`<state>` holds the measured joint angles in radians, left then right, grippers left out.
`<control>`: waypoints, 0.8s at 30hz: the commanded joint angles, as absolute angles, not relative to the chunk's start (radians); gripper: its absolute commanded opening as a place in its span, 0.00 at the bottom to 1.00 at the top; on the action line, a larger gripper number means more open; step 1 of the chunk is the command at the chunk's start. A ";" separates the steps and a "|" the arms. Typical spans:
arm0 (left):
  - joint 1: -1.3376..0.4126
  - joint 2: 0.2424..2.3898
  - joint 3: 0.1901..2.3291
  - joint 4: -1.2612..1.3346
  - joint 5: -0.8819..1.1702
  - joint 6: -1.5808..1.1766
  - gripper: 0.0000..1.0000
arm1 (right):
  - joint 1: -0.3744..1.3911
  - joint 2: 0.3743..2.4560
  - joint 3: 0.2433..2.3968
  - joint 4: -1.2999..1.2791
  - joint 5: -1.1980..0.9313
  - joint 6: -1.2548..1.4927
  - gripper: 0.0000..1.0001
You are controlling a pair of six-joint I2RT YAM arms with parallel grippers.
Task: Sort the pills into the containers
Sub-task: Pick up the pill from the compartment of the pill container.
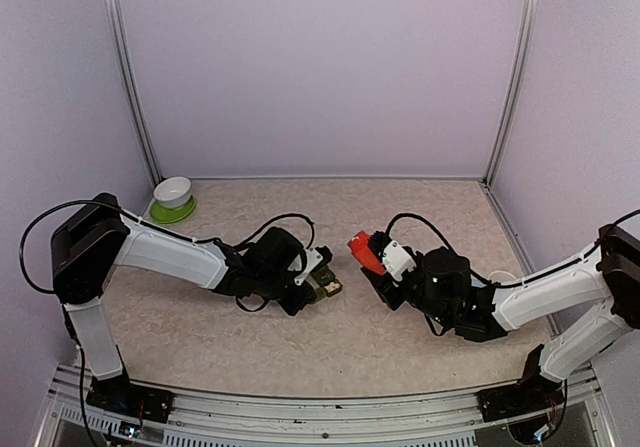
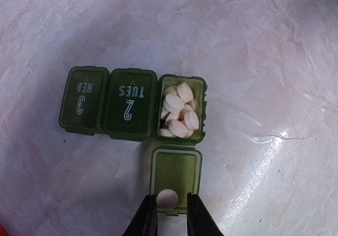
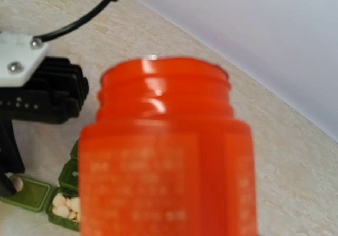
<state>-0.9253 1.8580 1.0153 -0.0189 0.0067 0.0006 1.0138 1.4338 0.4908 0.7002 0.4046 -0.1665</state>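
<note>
The pill box (image 2: 132, 104) lies on the table (image 1: 420, 207) near the middle, a little toward the near edge. It is a dark green strip of three joined compartments. Two of them, marked WED and TUES, have their lids down. The third has its lid (image 2: 177, 167) folded flat onto the table, and it holds a heap of pale pills (image 2: 178, 112). One stray pill (image 2: 168, 198) rests on the inside of that open lid and not in the compartment.

The left end effector (image 2: 170, 201) points down at the outer edge of the lid. Its jaws stand only narrowly apart, and the stray pill shows in the gap. I cannot tell whether the tips pinch the lid edge or the pill, or only stand over them. The position suits either steadying the lid or dealing with the stray pill.

The right end effector (image 1: 378, 264) is clenched on an uncapped orange bottle (image 3: 169, 151). It holds the bottle off the table just right of the box, with the mouth turned left toward it. This looks like a pouring pose kept back and level so that nothing spills.

Judging by the two shut compartments, the sorting is only partly done. A white bowl (image 1: 173, 191) on a green plate (image 1: 173, 210) stands well apart at the far left.
</note>
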 commanded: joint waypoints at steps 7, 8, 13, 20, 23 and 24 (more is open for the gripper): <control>-0.937 1.890 1.015 -0.022 -0.010 0.002 0.20 | 1.005 1.439 0.511 0.717 0.407 -0.157 0.44; -0.937 1.891 1.015 -0.021 -0.013 0.002 0.20 | 1.005 1.440 0.511 0.715 0.407 -0.157 0.44; -0.937 1.895 1.010 -0.010 -0.019 0.000 0.15 | 1.006 1.439 0.512 0.716 0.406 -0.155 0.44; -0.937 1.898 1.011 0.000 -0.017 0.000 0.09 | 1.006 1.438 0.512 0.714 0.406 -0.156 0.44; -0.937 1.895 1.010 0.001 -0.013 0.000 0.09 | 1.005 1.437 0.512 0.714 0.407 -0.155 0.44; -0.937 1.895 1.011 0.002 -0.014 0.000 0.08 | 1.006 1.439 0.512 0.713 0.407 -0.155 0.44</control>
<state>-0.9310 1.8816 1.0153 -0.0185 -0.0086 0.0006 1.0138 1.4368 0.4908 0.6998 0.4046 -0.1661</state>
